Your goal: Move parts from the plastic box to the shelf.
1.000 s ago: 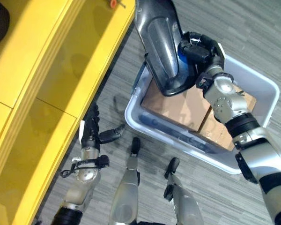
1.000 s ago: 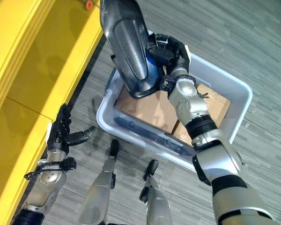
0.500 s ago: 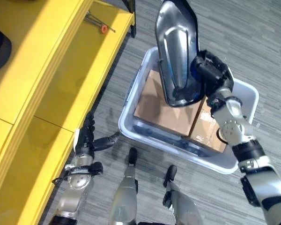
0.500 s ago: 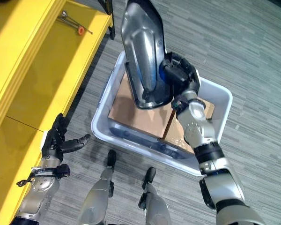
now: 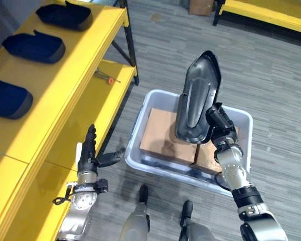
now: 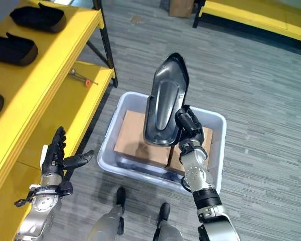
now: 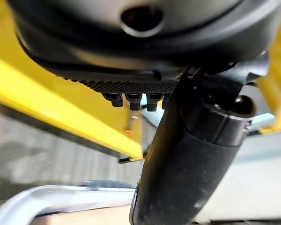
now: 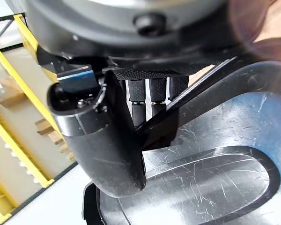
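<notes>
The yellow shelf [image 5: 65,95] runs along the robot's left, from about seven o'clock up to eleven o'clock, and its top tier carries three dark moulded parts [image 5: 34,46] in a row, well apart from one another. A small red-handled tool [image 6: 83,78] lies on the lower tier near the shelf's black leg.

At about one o'clock on the grey floor sits the pale plastic box [image 5: 140,145], with two brown cardboard blocks [image 5: 163,138] lying flat inside it, side by side.

And here's the action: a long dark glossy part [image 5: 195,103] is up out of the box, standing nearly on end above the cardboard. The right hand [image 6: 188,123] has its lower end, with fingers curled over the part's rim and the thumb pressing the other face; the right wrist view shows that pinch plainly.

The left hand [image 5: 89,155] hangs between box and shelf at about eight o'clock, fingers straight, thumb out, holding nothing.

So this looks like the carry step: part lifted, not yet delivered. Next, I'd judge, it must swing left toward ten o'clock, clear the box wall and the shelf edge, and find a free stretch of the top tier. The long part could tip in that end-on pinch.
</notes>
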Available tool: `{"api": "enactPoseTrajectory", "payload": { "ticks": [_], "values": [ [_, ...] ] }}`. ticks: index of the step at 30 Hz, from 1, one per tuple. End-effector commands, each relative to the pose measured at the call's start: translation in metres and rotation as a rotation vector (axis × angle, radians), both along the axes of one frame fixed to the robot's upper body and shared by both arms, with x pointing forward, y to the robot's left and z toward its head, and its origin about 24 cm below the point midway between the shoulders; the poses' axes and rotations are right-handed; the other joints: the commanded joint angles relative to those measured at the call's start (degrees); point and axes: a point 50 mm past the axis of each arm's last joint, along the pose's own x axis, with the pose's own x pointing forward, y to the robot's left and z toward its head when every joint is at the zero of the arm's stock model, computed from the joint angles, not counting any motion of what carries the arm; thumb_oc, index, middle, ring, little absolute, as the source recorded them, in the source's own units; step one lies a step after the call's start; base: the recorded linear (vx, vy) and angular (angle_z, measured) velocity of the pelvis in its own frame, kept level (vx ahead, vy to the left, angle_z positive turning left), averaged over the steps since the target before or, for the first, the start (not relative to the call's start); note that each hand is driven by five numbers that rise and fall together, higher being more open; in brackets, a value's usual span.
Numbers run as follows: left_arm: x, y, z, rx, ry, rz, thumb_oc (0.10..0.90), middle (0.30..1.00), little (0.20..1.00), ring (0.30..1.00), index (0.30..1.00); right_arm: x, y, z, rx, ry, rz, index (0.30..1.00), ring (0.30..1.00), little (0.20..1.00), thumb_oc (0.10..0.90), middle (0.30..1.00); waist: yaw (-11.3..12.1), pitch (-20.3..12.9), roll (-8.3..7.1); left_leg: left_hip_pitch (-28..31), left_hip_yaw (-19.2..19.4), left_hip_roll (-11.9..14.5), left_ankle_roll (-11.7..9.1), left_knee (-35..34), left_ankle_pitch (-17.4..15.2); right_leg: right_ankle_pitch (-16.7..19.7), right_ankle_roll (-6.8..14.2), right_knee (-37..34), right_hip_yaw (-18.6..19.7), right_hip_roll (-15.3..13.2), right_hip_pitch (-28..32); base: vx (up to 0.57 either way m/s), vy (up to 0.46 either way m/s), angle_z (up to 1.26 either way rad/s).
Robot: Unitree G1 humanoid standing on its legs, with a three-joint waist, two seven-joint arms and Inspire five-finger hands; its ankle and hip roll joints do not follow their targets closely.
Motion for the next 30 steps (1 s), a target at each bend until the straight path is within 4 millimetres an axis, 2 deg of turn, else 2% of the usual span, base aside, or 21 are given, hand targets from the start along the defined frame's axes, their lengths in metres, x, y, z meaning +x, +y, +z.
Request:
{"api": "enactPoseTrajectory", "payload": {
  "ticks": [1, 15, 21, 25, 30],
  "values": [
    [0.002, -0.003, 0.034, 0.248, -0.182, -0.029, 0.9, 1.0, 1.0, 1.0, 1.0, 0.005, 0.009, 0.045, 0.048, -0.237, -0.044, 0.3, 0.3, 0.3, 0.4, 0.3, -0.9, -11.7, -3.05, 6.2, 2.3, 6.8, -3.2, -0.5, -6.4, -0.9, 2.3, 0.0, 0.1, -3.0, 0.3, 0.02, -0.008, -0.05],
    [0.027, -0.034, 0.068, 0.662, -0.372, -0.153, 0.9, 1.0, 1.0, 1.0, 1.0, 0.014, 0.025, 0.048, 0.12, -0.199, -0.094, 0.3, 0.3, 0.3, 0.4, 0.3, -3.0, -13.4, -2.97, 8.4, 4.5, 7.9, -3.7, -0.5, -7.4, -1.0, 2.3, 0.0, 2.0, -2.3, 0.7, 0.01, 0.001, -0.11],
    [0.037, -0.058, 0.073, 0.83, -0.418, -0.285, 0.9, 1.0, 1.0, 1.0, 1.0, 0.023, 0.031, 0.051, 0.17, -0.175, -0.119, 0.3, 0.3, 0.3, 0.4, 0.3, -3.5, -13.9, -3.04, 8.7, 4.6, 7.9, -3.7, -0.5, -7.8, -1.1, 2.4, 0.0, 2.2, -2.2, 0.8, 0.0, 0.0, 0.0],
    [0.042, -0.065, 0.074, 0.901, -0.431, -0.326, 0.9, 1.0, 1.0, 1.0, 1.0, 0.028, 0.034, 0.053, 0.189, -0.161, -0.133, 0.3, 0.3, 0.3, 0.4, 0.3, -3.6, -14.1, -3.13, 8.9, 4.7, 7.8, -3.6, -0.5, -8.0, -1.1, 2.4, 0.0, 2.4, -2.3, 0.9, 0.0, 0.0, 0.0],
    [0.054, -0.08, 0.083, 1.079, -0.496, -0.397, 0.9, 1.0, 1.0, 1.0, 1.0, 0.035, 0.045, 0.052, 0.189, -0.124, -0.124, 0.3, 0.3, 0.3, 0.4, 0.3, -4.0, -14.8, -3.27, 9.1, 5.0, 7.9, -3.8, -0.5, -8.2, -1.2, 2.5, 0.0, 2.5, -2.2, 1.0, 0.0, 0.0, 0.0]
  ]
}}
